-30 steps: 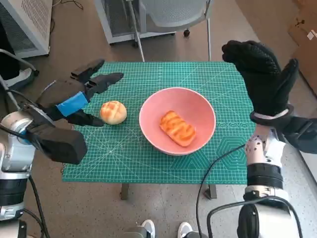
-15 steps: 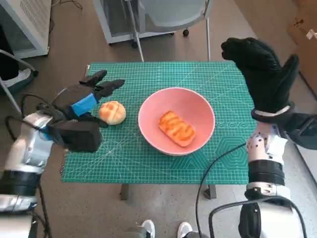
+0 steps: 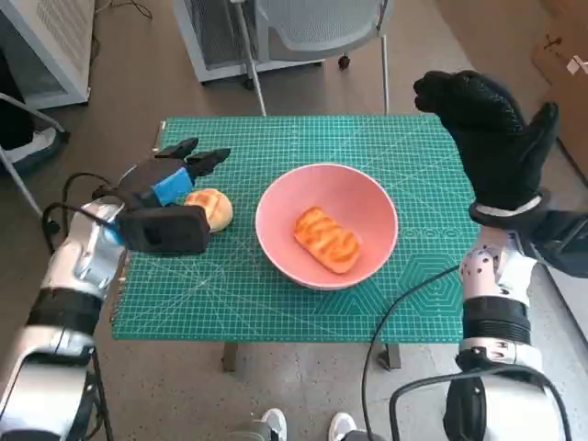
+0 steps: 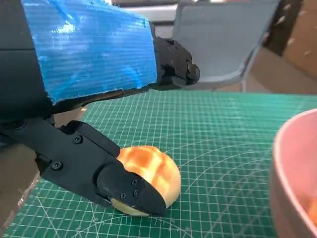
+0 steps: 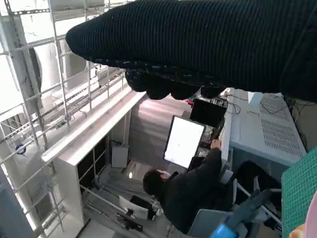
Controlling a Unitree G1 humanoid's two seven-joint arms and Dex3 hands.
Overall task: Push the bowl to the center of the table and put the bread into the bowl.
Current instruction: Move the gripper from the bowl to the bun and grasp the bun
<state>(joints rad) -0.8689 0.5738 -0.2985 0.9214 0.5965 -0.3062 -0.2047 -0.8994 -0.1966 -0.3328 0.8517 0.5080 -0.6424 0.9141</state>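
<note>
The worktop [image 3: 276,312] is covered by a green cutting mat [image 3: 413,165] printed with a pale grid and arc lines; no brand name or readable writing shows on it in any view.

The pink bowl [image 3: 367,188] sits at about the centre of the head view, on the mat. 1 oblong, striped piece of bread [image 3: 328,239] lies inside the bowl, at its middle. A 2nd piece, a round bun [image 3: 215,206] with a criss-cross crust, rests on the mat just left of the bowl, apart from its rim.

The left hand [image 3: 165,188] is at centre left of the head view, just left of the round bun. Its fingers [image 3: 207,161] are spread wide, pointing toward the upper right of the frame. In the left wrist view the round bun [image 4: 151,168] lies at lower centre between the upper fingers and the thumb [image 4: 99,171]; the thumb tip touches the bun's near side, while the upper fingers [image 4: 173,69] stand clear above it. The bun is not lifted off the mat. The bowl rim [image 4: 292,173] shows at the right edge of that view.

The right hand [image 3: 491,138] is raised at the upper right of the head view, above the mat's right edge, its fingers extended, together and holding nothing. In the right wrist view the glove [image 5: 208,44] fills the top of the frame; below it a person [image 5: 193,191] sits facing a lit monitor [image 5: 183,141], whose screen shows no legible text.

A grey chair [image 3: 312,23] stands beyond the worktop at top centre.
</note>
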